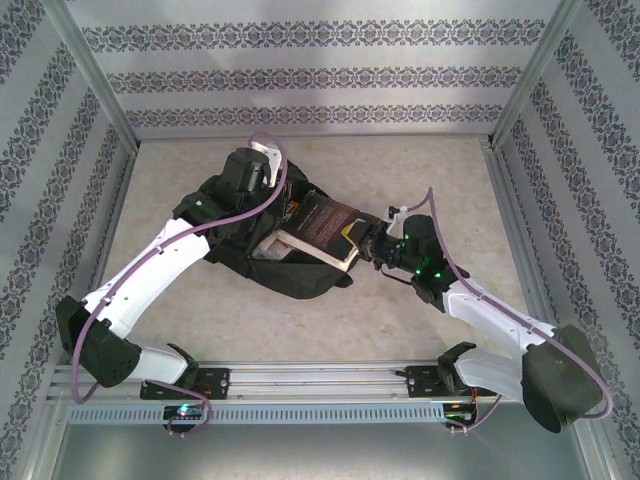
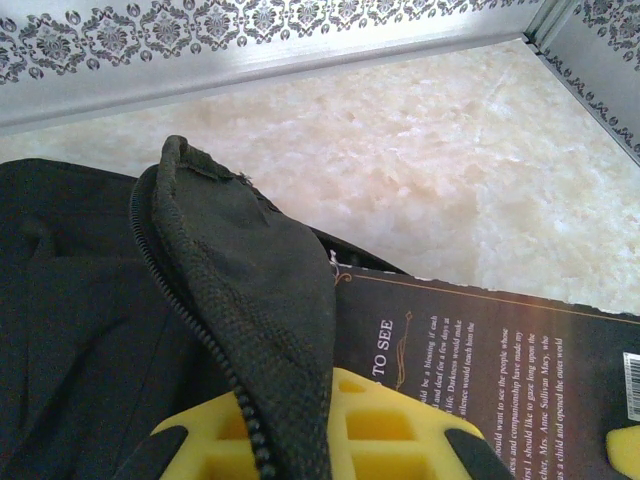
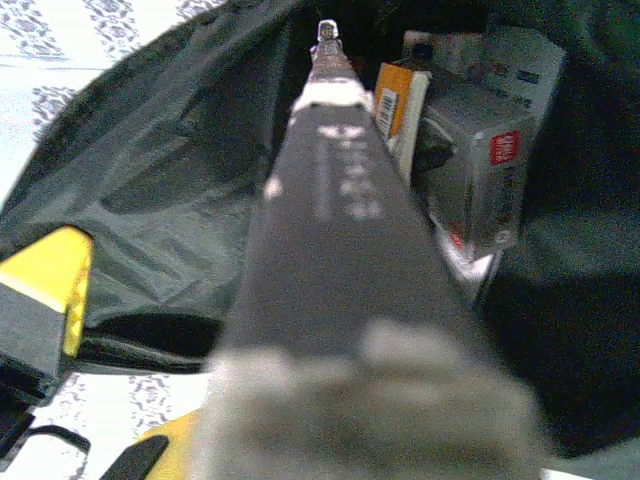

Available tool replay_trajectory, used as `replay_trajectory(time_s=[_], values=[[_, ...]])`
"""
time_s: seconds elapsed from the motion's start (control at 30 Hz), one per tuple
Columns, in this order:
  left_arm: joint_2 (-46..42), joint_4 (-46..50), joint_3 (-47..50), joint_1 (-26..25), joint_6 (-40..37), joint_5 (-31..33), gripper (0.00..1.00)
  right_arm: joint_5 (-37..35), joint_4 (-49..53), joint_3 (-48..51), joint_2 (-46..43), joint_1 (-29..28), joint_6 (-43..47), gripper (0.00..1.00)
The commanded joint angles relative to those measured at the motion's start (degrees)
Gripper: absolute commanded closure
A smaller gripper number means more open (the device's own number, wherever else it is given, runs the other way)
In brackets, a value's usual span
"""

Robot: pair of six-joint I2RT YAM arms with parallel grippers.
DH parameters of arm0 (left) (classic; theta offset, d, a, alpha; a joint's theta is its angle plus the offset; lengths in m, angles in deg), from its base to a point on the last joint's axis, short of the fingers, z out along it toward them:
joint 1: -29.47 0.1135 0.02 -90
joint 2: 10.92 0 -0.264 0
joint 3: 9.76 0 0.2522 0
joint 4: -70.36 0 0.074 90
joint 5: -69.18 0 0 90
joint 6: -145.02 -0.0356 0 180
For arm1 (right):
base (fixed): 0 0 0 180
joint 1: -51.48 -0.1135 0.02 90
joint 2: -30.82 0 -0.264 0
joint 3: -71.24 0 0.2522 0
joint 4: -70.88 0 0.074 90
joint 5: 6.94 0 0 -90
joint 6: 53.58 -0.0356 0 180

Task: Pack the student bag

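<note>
The left end effector (image 2: 300, 440) is clenched on the student bag (image 1: 295, 275), its yellow fingers (image 2: 400, 435) pinching the zippered edge of the bag's opening and holding that flap raised. The right end effector (image 1: 375, 245) is grasping a dark-covered book (image 1: 325, 222) by its near edge, with the book's far end poking into the bag's mouth. From the right wrist, the book runs away edge-on into the opening. Beyond it, inside the bag, sit an orange-edged item (image 3: 393, 95) and a grey box with a red label (image 3: 485, 150). The student bag lies slumped on its side near the middle of the pale marbled table (image 1: 400, 170), between the two arms, with its opening facing right toward the right arm. Patterned walls (image 1: 300, 60) enclose the table on three sides.
</note>
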Motion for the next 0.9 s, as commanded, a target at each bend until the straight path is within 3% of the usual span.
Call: replay_trajectory(time_s=[0.0, 0.17, 0.53, 0.87], values=[[-3.01, -4.46, -1.57, 0.32, -1.32, -0.16, 1.00, 0.89, -10.51, -3.09, -0.20, -0.55, -5.43, 1.00], [-3.42, -4.90, -1.07, 0.28, -1.01, -0.55, 1.00, -0.72, -10.43, -5.41, 0.90, -1.06, -6.24, 1.00], [-4.19, -6.32, -3.73, 0.32, -0.26, -0.87, 1.00, -5.45, -14.78, -8.19, 13.59, -5.97, -5.40, 1.00], [-5.61, -5.70, -4.64, 0.41, -2.02, 0.50, 1.00, -8.47, -6.98, -8.32, 18.33, -8.45, -0.43, 1.00]])
